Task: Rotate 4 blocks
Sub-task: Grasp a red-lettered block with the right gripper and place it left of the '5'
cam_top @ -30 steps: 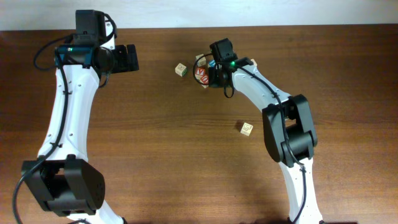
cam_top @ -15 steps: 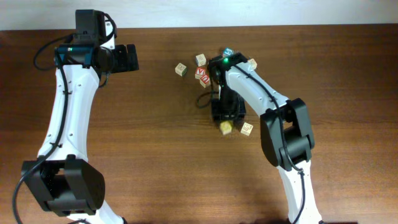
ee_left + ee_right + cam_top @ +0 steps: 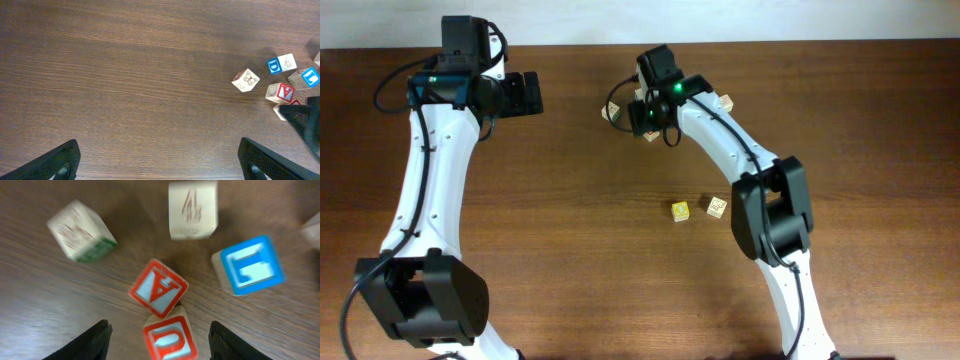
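**Overhead view:** My left gripper [image 3: 528, 93] hangs over the bare wooden table [image 3: 560, 250] at the far left, well apart from every block. My right gripper [image 3: 643, 117] hovers above a tight cluster of blocks near the far edge and hides most of it. Well away from that cluster, a yellow block [image 3: 680, 211] lies on the table. A pale cube [image 3: 717, 207] sits just to its right, not touching. Both sit slightly askew.

**Left wrist view:** My left jaws stand spread wide with nothing between them. Far to the right lie a butterfly cube [image 3: 245, 80], a cube with a blue D on its side and a 4 on top, and a blue L cube [image 3: 310, 77]. The red A block [image 3: 282, 92] lies among them, its letter reading upside down from here. My dark right gripper crowds the corner below them.

**Right wrist view:** My right jaws stand apart, gripping nothing. Between them, touching neither, lies a red U block [image 3: 168, 337], letter face up and slightly turned. Just beyond it, seemingly touching, the red A block sits cornerwise like a diamond, with its letter inverted. A green-sided block [image 3: 82, 230] lies tilted and blurred at upper left. The 4 cube sits square at the top, and the blue L cube sits skewed on the right.
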Controlling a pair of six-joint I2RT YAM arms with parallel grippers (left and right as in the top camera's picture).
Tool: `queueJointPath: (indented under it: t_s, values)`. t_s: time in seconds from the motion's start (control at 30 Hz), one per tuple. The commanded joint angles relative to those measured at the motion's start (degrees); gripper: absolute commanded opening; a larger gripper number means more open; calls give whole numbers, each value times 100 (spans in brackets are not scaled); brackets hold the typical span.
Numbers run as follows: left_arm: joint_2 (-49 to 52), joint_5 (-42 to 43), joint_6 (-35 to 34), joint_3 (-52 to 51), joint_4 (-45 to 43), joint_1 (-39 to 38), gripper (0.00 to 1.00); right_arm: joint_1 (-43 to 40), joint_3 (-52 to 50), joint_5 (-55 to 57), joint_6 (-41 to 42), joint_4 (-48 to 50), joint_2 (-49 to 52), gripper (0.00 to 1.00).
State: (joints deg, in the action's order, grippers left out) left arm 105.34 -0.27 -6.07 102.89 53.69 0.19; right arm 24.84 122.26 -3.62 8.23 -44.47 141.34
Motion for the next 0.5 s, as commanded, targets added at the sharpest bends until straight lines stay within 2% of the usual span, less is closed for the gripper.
queueJointPath:
  t_s: [0.0, 0.13, 0.23, 0.3, 0.37, 0.43, 0.47]
  values:
    - [9, -17, 9, 125, -4, -2, 99, -15, 52, 87, -356, -50, 278, 47]
    - [9, -17, 9, 125, -7, 0, 99, -15, 57, 83, -323, -153, 227, 32]
    - [9, -17, 9, 125, -4, 0, 99, 20, 61, 4, 212, -761, -146, 32]
    - [9, -17, 9, 125, -4, -2, 99, 87, 61, -570, 619, -1718, -411, 32]
    - [9, -17, 9, 125, -4, 0, 99, 238, 52, -992, 625, -2769, -407, 33]
    - [9, -17, 9, 125, -4, -2, 99, 531, 44, -966, 621, -3342, -404, 34]
    - [9, -17, 9, 125, -4, 0, 99, 682, 44, -883, 623, -3569, -404, 41]
